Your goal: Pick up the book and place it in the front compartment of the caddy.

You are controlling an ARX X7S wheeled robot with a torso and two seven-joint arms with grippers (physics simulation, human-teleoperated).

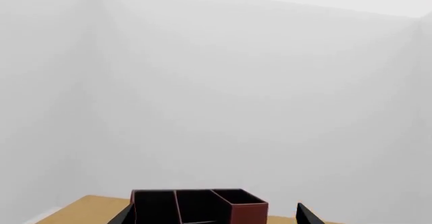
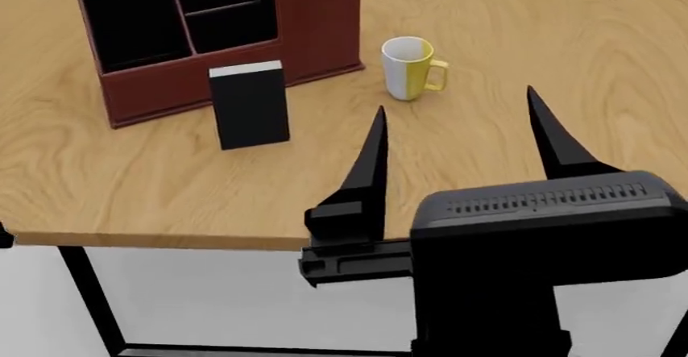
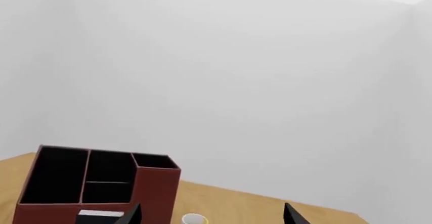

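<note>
Black book (image 2: pixel 250 104) upright, left of open right gripper (image 2: pixel 457 123), untouched.

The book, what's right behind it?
Behind the book stands the caddy, its front wall partly covered by the book. Its black compartments look empty; their floors are not fully visible.

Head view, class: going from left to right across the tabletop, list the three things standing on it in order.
Caddy → book, standing upright just in front of the caddy's front wall → mug, to the right of the caddy.
</note>
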